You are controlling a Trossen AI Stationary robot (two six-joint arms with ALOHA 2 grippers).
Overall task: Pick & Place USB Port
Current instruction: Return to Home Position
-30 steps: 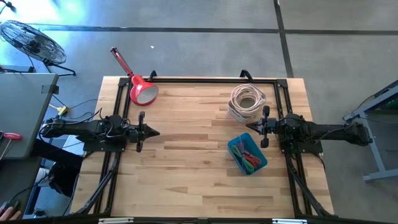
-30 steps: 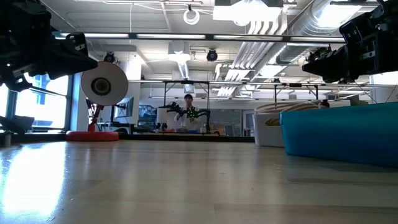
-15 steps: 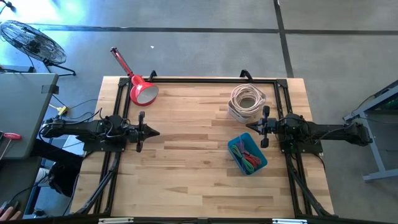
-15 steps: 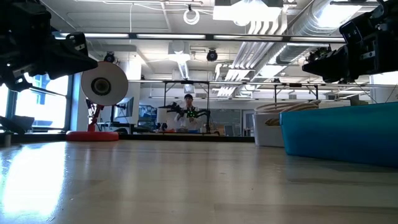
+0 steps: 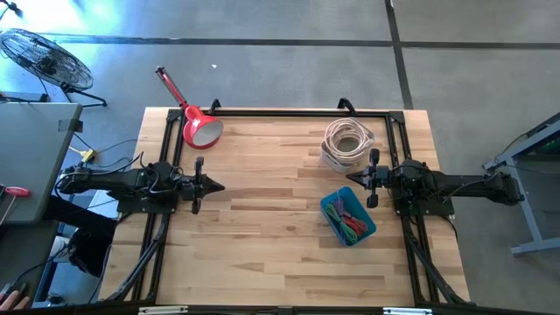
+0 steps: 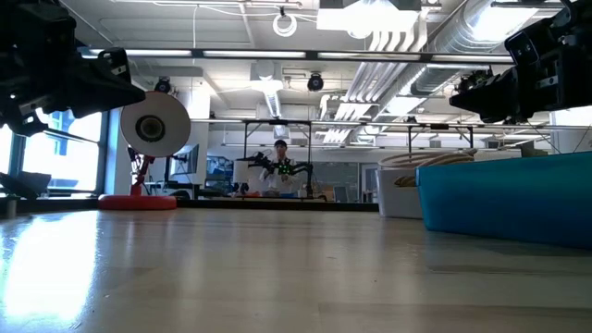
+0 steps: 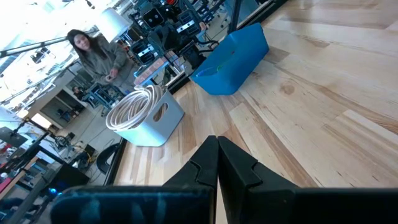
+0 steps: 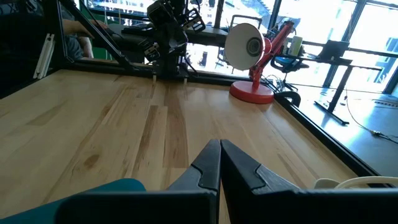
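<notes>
A blue bin point(image 5: 348, 217) holding coloured cords stands on the wooden table point(image 5: 262, 236) at the right; it also shows in the left wrist view point(image 7: 233, 62). A white bin point(image 5: 347, 144) with a coiled white cable stands behind it. No USB port can be made out. My left gripper point(image 5: 219, 185) hovers shut at the table's left side, pointing level toward the right. My right gripper point(image 5: 352, 178) hovers shut at the right, between the two bins, pointing left. In the wrist views the left fingers point(image 7: 216, 140) and the right fingers point(image 8: 219, 144) hold nothing.
A red desk lamp point(image 5: 197, 122) stands at the far left corner, its head facing the table. A black frame point(image 5: 280, 112) runs along the table's far and side edges. A person point(image 7: 93, 56) is in the room beyond the table. Bare wood lies between the two arms.
</notes>
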